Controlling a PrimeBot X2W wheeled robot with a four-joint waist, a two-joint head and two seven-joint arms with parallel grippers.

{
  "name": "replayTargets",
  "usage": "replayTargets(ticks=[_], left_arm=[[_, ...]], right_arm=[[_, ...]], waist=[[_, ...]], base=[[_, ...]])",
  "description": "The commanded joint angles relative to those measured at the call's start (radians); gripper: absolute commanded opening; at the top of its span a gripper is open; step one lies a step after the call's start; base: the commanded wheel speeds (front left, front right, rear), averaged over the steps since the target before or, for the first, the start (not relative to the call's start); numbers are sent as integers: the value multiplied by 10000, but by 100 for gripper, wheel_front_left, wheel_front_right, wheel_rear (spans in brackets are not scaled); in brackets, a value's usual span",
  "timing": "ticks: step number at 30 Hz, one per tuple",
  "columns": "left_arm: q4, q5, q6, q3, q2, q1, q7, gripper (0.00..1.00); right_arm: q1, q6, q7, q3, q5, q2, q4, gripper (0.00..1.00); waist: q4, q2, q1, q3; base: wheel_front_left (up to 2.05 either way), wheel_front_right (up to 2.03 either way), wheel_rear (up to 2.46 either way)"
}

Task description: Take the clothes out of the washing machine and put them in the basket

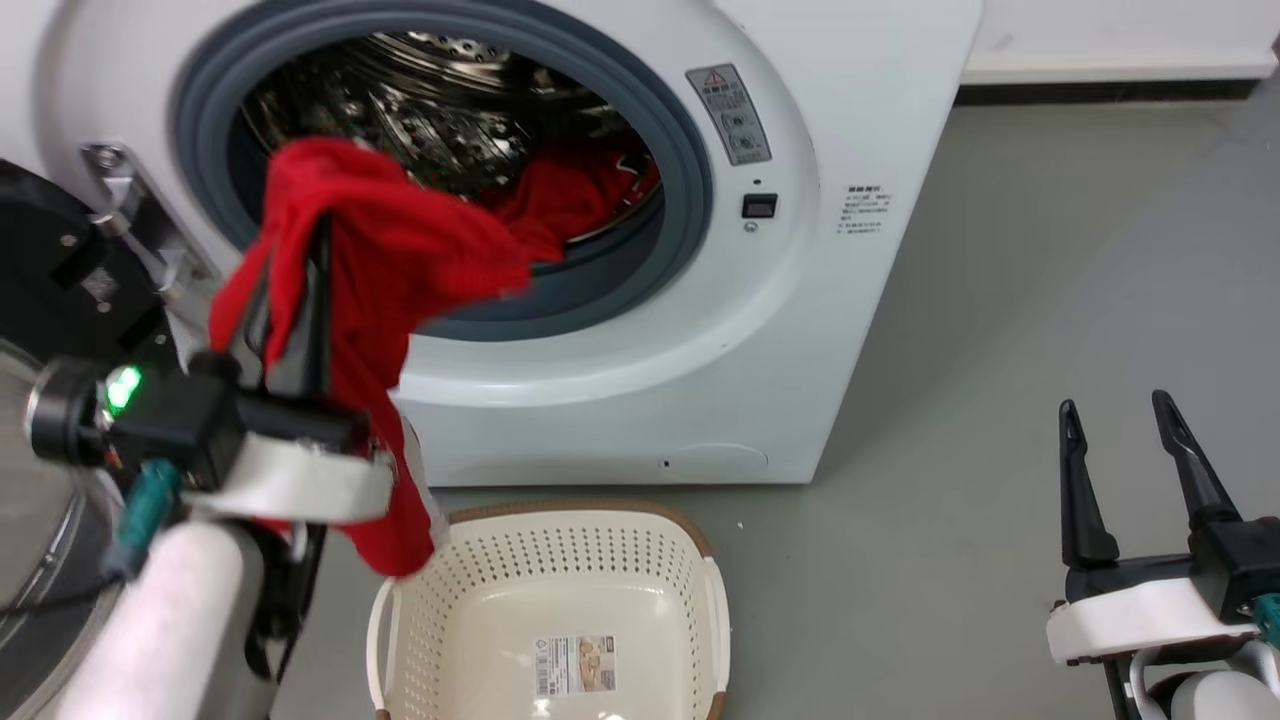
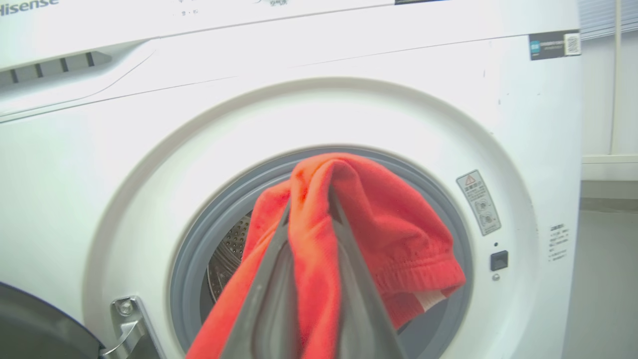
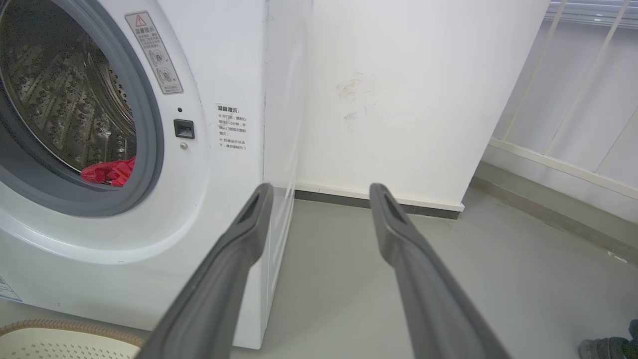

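My left gripper (image 1: 300, 225) is shut on a red garment (image 1: 400, 270) and holds it in front of the washing machine (image 1: 800, 300) porthole. The cloth drapes over both fingers and hangs down to the left rim of the basket (image 1: 560, 540). In the left wrist view the same garment (image 2: 379, 229) covers the fingertips of that gripper (image 2: 309, 199). More red clothes (image 1: 570, 190) lie inside the steel drum, also seen as a red heap (image 3: 107, 172) from the right wrist. My right gripper (image 1: 1115, 410) stands open and empty at the lower right, the right wrist view showing its spread fingers (image 3: 319, 192).
The open washer door (image 1: 40, 300) stands at the left beside my left arm. The cream basket sits on the grey floor (image 1: 1000, 350) just in front of the machine, with only a label inside it. A white wall (image 3: 398, 99) runs behind the machine on the right.
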Motion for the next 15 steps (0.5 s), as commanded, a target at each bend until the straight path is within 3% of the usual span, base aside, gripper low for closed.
replayTargets(ticks=[1, 5, 15], left_arm=[[-494, 19, 227, -208, -105, 1138, -25, 0], [-80, -78, 270, -575, -402, 1975, -24, 0], [2617, 519, -445, -1168, -1453, 1609, -28, 0]], right_arm=[[199, -14, -24, -14, 164, 7, 26, 100], [190, -14, -24, 9, 108, 7, -64, 100], [-435, -12, -24, 92, 9, 5, -328, 100]], waist=[[166, 0, 4, -288], [174, 0, 4, -104], [-227, 0, 4, 1539]], base=[[0, 0, 0], [0, 0, 0], [0, 0, 0]])
